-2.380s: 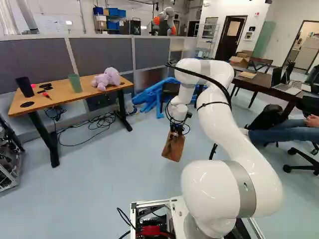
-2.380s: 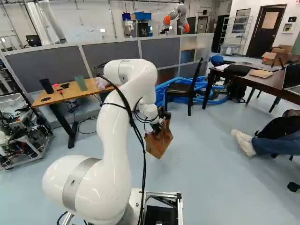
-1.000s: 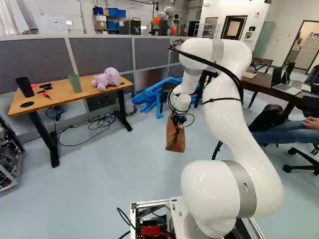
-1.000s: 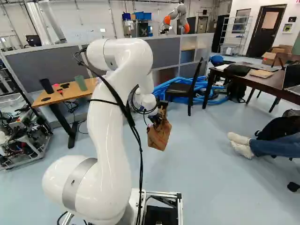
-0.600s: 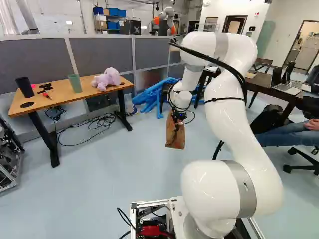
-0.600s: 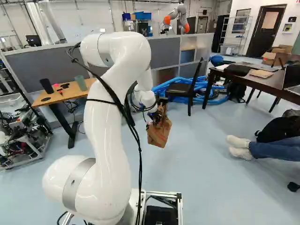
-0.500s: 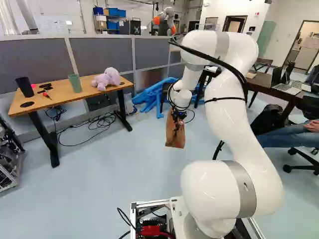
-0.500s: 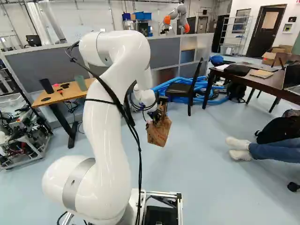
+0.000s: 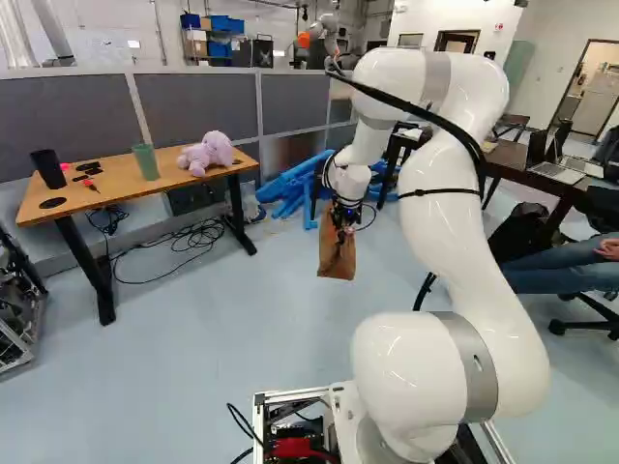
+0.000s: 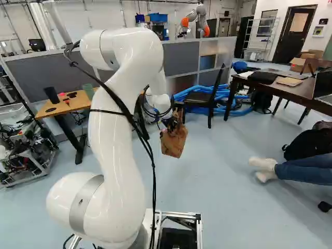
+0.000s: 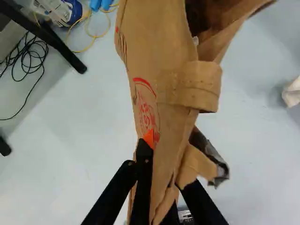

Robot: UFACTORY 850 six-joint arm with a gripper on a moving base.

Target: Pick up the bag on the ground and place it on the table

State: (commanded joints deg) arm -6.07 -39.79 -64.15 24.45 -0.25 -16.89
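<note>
My gripper hangs over the floor ahead of the base, with the brown paper bag below it, clear of the ground. In the wrist view the gripper is shut on the bag, one finger on its printed side and the other largely hidden behind the paper. The bag's top is crumpled and partly folded. At the left of the left base view stands the wooden table, holding a purple plush toy, a green cup and a black cup.
Blue tubes and a black chair stand beyond the bag. Cables lie beneath the wooden table. A dark table is at the right, with a person's legs nearer the base. Another robot stands behind the partition.
The arm has raised the bag and swung it slightly left toward the wooden table, the bag moving with the gripper. The base has stayed put. The person's feet have shifted a little.
</note>
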